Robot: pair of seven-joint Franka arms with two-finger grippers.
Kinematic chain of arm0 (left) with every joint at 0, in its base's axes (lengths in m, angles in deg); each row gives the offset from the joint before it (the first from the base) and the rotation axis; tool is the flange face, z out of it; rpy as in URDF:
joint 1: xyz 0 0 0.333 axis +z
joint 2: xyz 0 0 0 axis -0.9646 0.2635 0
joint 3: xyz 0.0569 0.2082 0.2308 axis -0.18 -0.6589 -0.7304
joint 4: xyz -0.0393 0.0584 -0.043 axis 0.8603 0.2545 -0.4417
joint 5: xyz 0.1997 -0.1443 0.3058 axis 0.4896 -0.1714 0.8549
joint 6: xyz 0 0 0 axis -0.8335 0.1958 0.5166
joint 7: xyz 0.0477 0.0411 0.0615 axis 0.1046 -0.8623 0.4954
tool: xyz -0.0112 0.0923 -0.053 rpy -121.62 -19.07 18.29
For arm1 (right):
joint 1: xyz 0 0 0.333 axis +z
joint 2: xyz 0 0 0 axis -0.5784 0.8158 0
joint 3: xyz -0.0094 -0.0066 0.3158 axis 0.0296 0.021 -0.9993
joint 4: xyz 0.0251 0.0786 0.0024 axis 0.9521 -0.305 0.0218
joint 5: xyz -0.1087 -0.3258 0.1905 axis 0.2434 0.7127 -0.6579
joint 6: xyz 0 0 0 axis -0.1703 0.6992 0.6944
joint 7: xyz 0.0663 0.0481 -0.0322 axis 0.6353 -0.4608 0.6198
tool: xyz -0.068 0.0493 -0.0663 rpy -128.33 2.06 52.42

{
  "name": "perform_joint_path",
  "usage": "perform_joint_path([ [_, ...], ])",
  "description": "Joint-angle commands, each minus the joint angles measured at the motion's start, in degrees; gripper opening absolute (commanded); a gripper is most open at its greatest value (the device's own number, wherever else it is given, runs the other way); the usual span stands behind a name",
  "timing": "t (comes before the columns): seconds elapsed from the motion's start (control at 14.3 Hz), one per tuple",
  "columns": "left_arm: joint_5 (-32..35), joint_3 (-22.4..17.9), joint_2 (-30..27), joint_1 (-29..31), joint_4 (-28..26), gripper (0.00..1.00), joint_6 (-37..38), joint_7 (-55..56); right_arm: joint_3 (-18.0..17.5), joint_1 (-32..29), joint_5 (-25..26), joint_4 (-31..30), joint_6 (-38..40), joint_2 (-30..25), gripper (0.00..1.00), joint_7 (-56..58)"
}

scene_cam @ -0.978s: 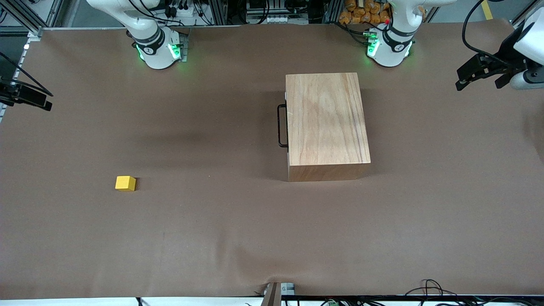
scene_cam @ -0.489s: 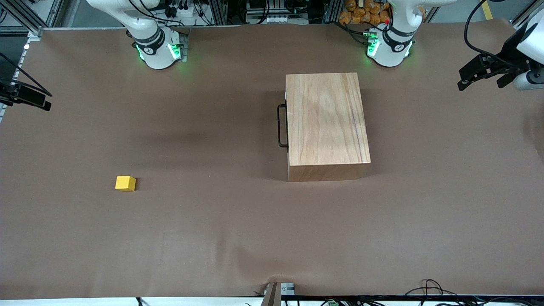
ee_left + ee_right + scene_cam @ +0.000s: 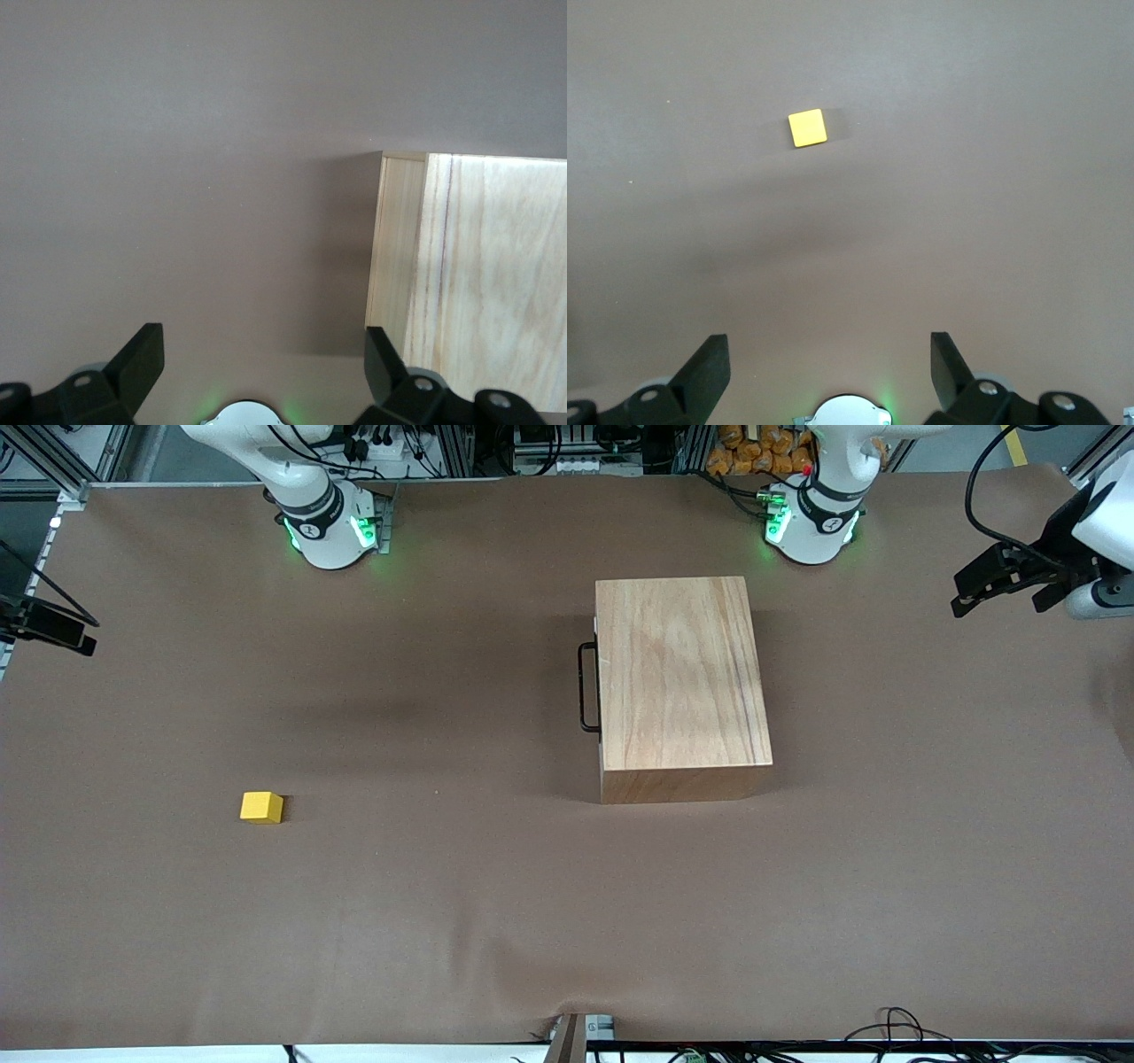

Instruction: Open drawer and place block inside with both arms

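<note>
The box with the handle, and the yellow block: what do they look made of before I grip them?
The box looks like light, unpainted wood: grain lines run along its top and side. Its handle is a thin black bar, probably metal or plastic; the look leaves that open. The yellow block has a flat, matte, even colour, perhaps painted wood or plastic. The table cover looks like brown paper or cloth.

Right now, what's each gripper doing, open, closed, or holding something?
Left gripper: open, empty, up over the table beside the wooden box.
Right gripper: open, empty, up over the table with the block below it.
</note>
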Motion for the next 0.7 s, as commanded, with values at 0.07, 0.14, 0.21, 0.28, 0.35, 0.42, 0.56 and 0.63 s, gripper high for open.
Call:
perform_joint_path([
  [0.07,0.8,0.2,2.2,-0.4,2.5,1.0,1.1,-0.6,-0.7,-2.0,1.2,1.3,0.5,0.5,1.0,-0.1],
  [0.14,0.8,0.2,2.5,-0.4,3.0,1.0,1.1,-0.5,-0.7,-1.9,1.2,1.4,0.4,0.4,1.0,-0.1],
  [0.21,0.6,0.2,2.6,-0.5,3.1,1.0,1.1,-0.5,-0.7,-1.8,1.0,1.4,0.5,0.4,1.0,-0.2],
  [0.28,0.5,0.2,2.6,-0.5,3.1,1.0,1.0,-0.4,-0.8,-1.8,0.8,1.4,0.5,0.4,1.0,-0.2],
  [0.35,0.5,0.3,3.3,-0.7,3.1,1.0,0.8,-0.1,-0.8,-1.8,0.9,1.4,0.5,0.4,1.0,-0.3],
  [0.42,0.4,0.3,4.1,-0.7,3.1,1.0,0.6,0.0,-0.8,-1.7,1.0,1.4,0.5,0.4,1.0,-0.4],
  [0.56,0.3,0.6,4.9,-1.2,3.8,1.0,0.5,0.2,-0.8,-1.8,1.2,1.4,0.4,0.4,1.0,-0.4],
  [0.63,0.3,1.0,6.4,-1.9,4.8,1.0,0.5,0.3,-0.8,-1.8,1.2,1.4,0.5,0.4,1.0,-0.4],
])
